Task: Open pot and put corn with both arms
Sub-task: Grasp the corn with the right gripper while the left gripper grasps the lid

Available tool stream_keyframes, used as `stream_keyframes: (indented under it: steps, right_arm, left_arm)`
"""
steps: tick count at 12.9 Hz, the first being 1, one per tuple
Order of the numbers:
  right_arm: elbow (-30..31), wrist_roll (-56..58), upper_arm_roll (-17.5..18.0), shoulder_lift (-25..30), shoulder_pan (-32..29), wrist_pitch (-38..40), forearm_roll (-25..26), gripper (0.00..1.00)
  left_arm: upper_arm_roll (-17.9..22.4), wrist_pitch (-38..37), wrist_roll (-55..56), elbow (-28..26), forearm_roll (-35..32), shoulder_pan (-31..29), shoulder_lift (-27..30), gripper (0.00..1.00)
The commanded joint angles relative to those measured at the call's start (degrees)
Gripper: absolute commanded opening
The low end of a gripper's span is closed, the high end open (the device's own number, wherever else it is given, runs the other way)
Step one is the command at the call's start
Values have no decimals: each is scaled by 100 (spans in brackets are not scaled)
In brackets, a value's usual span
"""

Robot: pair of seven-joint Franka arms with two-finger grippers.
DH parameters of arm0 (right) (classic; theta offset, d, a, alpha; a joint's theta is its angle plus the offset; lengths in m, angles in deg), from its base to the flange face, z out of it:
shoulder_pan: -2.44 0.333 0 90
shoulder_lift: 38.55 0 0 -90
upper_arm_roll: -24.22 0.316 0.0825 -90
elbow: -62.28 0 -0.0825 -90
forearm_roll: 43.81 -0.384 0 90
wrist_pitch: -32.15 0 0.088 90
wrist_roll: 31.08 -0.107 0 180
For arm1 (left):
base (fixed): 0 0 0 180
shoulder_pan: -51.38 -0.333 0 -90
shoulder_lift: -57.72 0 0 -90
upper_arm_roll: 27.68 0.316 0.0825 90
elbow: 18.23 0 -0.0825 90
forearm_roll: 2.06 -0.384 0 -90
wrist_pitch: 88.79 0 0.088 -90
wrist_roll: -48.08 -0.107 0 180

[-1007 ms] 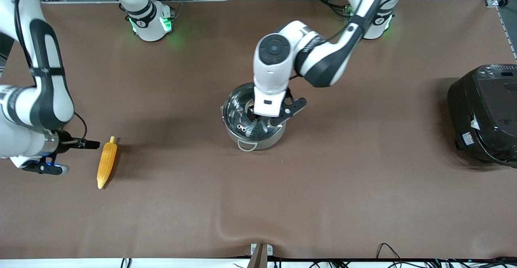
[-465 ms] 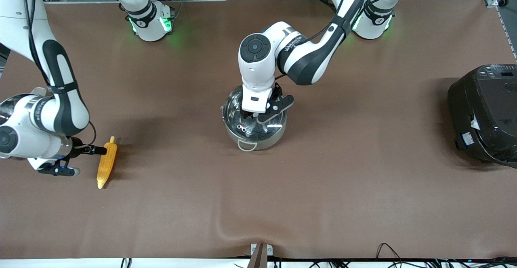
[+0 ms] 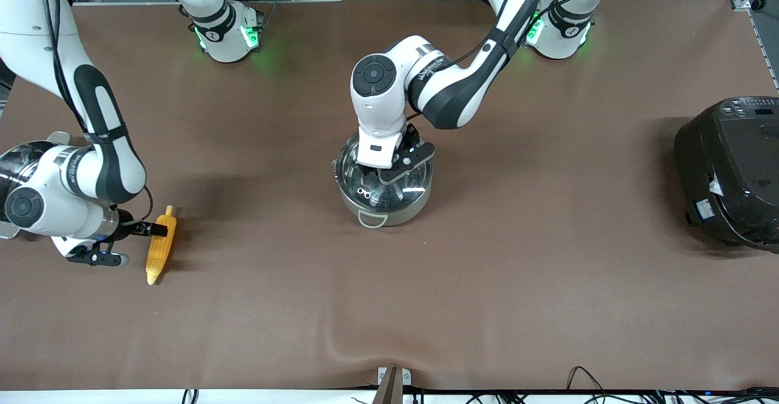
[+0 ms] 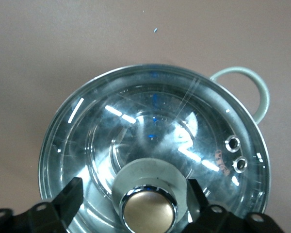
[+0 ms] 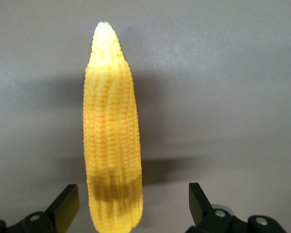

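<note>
The steel pot point(image 3: 389, 206) stands mid-table with its glass lid point(image 3: 401, 182) on; a pale loop handle point(image 3: 372, 219) faces the front camera. My left gripper point(image 3: 378, 174) is over the lid, open, with its fingers on either side of the tan knob point(image 4: 149, 209) and not closed on it. In the left wrist view the lid point(image 4: 150, 131) and a handle point(image 4: 254, 85) show. The corn point(image 3: 161, 246) lies on the table toward the right arm's end. My right gripper point(image 3: 152, 230) is open, low at the corn's stem end; the corn point(image 5: 111, 145) lies between its fingers point(image 5: 68, 200).
The big black cooker point(image 3: 730, 170) stands at the left arm's end of the table. Another shiny steel pot point(image 3: 15, 160) shows partly at the right arm's end, hidden in part by the right arm. A brown cloth point(image 3: 487, 282) covers the table.
My left gripper has come down over the lid and now straddles the knob. My right gripper has moved in to the corn's stem end. The pot and the corn have not moved.
</note>
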Motion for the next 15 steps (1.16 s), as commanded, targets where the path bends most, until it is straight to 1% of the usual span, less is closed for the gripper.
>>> stream_keyframes:
  steps: [1,2,3,5,6,7,8,10,11,12,13,15]
  right_arm:
    - [-138,9,16,-229,70,-125,43,100]
    - [-191,9,16,-299,79,-125,43,100]
    - [-209,26,16,-344,105,-125,60,100]
    - [-218,53,16,-396,114,-143,69,100]
    - [-218,61,16,-466,106,-326,78,100]
    - [-200,61,16,-519,97,-475,95,100]
    - [-209,61,16,-520,105,-477,95,100]
    - [-209,61,16,-520,114,-477,95,99]
    - [-218,61,16,-520,114,-468,95,46]
    - [-209,70,24,-511,114,-468,95,15]
    - [-209,79,16,-511,123,-468,95,1]
    - [-209,341,16,-511,114,-459,87,0]
  left_arm:
    - [50,-56,103,128,-88,67,-80,86]
    - [50,-56,103,128,-88,67,-80,81]
    - [41,-56,103,128,-88,67,-80,78]
    - [41,-56,112,128,-79,84,-80,62]
    - [50,-56,103,128,-79,93,-80,48]
    - [41,-56,103,128,-79,93,-80,29]
    - [41,-56,103,128,-79,93,-80,16]
    - [50,-108,94,128,-79,85,-10,0]
    - [50,-195,33,128,-123,76,95,0]
    - [50,-266,15,128,-141,67,200,0]
    - [58,-293,15,119,-158,41,358,0]
    - [85,-555,-116,76,-150,-3,683,0]
